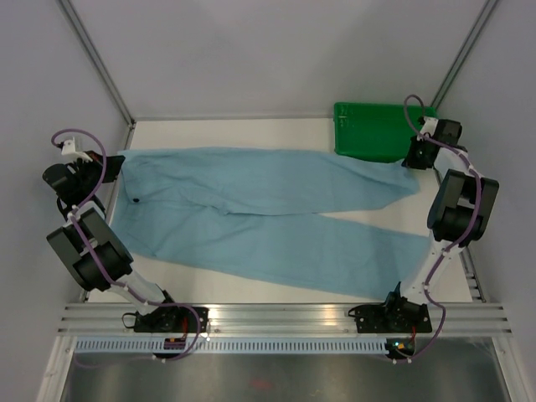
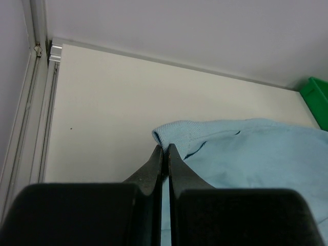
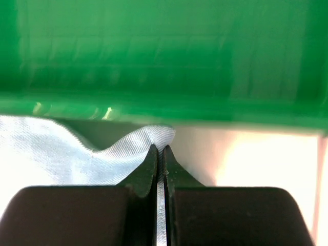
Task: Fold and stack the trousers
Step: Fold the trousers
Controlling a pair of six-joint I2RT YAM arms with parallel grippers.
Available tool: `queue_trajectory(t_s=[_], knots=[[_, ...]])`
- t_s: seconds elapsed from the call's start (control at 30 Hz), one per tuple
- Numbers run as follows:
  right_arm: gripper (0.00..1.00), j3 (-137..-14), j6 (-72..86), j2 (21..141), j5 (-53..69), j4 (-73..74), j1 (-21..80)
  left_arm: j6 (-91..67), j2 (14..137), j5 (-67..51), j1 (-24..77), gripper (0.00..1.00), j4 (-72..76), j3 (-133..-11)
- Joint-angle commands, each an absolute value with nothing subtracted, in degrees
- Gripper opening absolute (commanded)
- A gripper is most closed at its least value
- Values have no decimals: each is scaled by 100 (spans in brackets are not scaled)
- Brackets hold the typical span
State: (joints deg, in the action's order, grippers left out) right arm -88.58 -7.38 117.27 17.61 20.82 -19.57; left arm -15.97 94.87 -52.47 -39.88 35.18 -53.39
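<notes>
No fold made yet as far as I can see: the trousers [image 1: 268,201] lie spread flat across the table [image 1: 209,134], waistband at the left with the dark button [image 1: 136,200] showing, both legs running right and splayed apart, the far leg's hem ending just beside the green tray [image 1: 377,126]. Left gripper [image 1: 113,166] sits at the far waistband corner. In its wrist view the jaws are pressed together with blue cloth in the slit between them, so I read it as clamped on the waistband edge. Right gripper [image 1: 413,157] is at the far leg's hem. Its wrist cam shows the jaws closed with a raised ridge of fabric at the tips, tray wall right behind. The pinch looks real on both sides, but the cloth is thin and I can't confirm how deep either bite is. Left to do: every fold, then the stacking. I'd call this the very start, grasp points taken for the first fold.
</notes>
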Motion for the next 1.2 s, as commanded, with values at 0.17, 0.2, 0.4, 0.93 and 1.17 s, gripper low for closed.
queue_trajectory(t_s=[0.17,0.2,0.4,0.93,1.17], knots=[[0,-6902,-1160,9880,2338,1933,-1837,-1230,9114,-5194,-4025,2,3331,-5440],[0,-6795,-1160,9653,2364,1977,-1837,-1239,9106,-5186,-4025,2,3340,-5440],[0,-5777,-1212,8371,2435,1346,-1846,-1274,8921,-5229,-4025,2,3506,-5318],[0,-5476,-1257,6250,2908,-290,-2470,-1897,8411,-6890,-4297,2,5139,-4957],[0,-4976,-1046,5354,3138,-343,-2496,-2980,8070,-6505,-4808,2,6699,-4378]])
